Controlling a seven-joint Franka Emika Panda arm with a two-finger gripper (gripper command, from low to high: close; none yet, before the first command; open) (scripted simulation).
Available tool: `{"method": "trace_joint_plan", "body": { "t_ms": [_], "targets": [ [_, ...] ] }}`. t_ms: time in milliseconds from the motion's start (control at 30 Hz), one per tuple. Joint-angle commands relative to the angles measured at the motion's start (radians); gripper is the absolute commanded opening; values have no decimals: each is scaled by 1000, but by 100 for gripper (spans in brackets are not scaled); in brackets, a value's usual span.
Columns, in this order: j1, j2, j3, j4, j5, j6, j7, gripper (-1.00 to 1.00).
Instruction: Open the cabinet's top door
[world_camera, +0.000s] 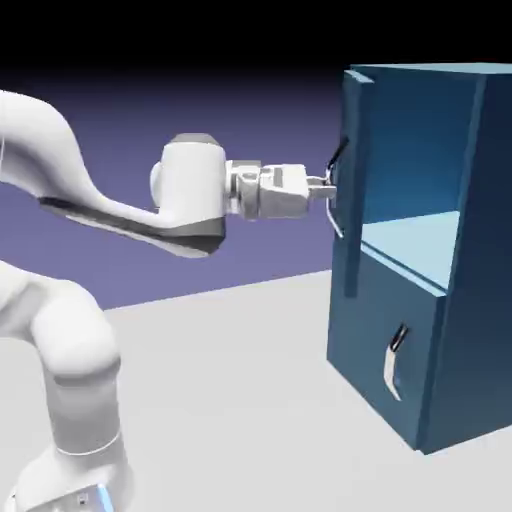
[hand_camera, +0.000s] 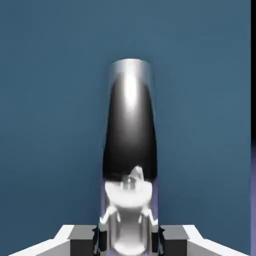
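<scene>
The dark-blue cabinet (world_camera: 470, 300) stands at the right of the exterior view. Its top door (world_camera: 353, 200) is swung out and shows almost edge-on, so the light-blue interior shelf (world_camera: 410, 240) is in sight. My gripper (world_camera: 325, 187) reaches in level from the left and is shut on the top door's handle (world_camera: 337, 170). In the hand view the curved silver-and-black handle (hand_camera: 130, 130) rises large between my fingertips (hand_camera: 82, 242), in front of the flat blue door (hand_camera: 50, 100). My gripper (hand_camera: 129, 240) sits at the bottom edge.
Below the shelf, the shorter lower panel (world_camera: 385, 340) is closed, with its own small handle (world_camera: 395, 362). The cabinet rests on the grey table (world_camera: 230, 400). My white arm (world_camera: 60, 300) rises at the left.
</scene>
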Motion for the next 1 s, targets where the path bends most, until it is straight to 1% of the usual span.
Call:
{"method": "trace_joint_plan", "body": {
  "t_ms": [0, 267, 467, 700, 967],
  "targets": [
    [-2, -13, 26, -11, 45, -24, -20, -100],
    [18, -81, 252, -55, 393, -265, -141, -100],
    [39, -50, 462, -9, 648, -512, -179, -100],
    [-16, 79, 714, 144, 880, -816, -170, -100],
    [-206, 270, 1003, 398, 1035, -1145, -123, -100]
  ]
}}
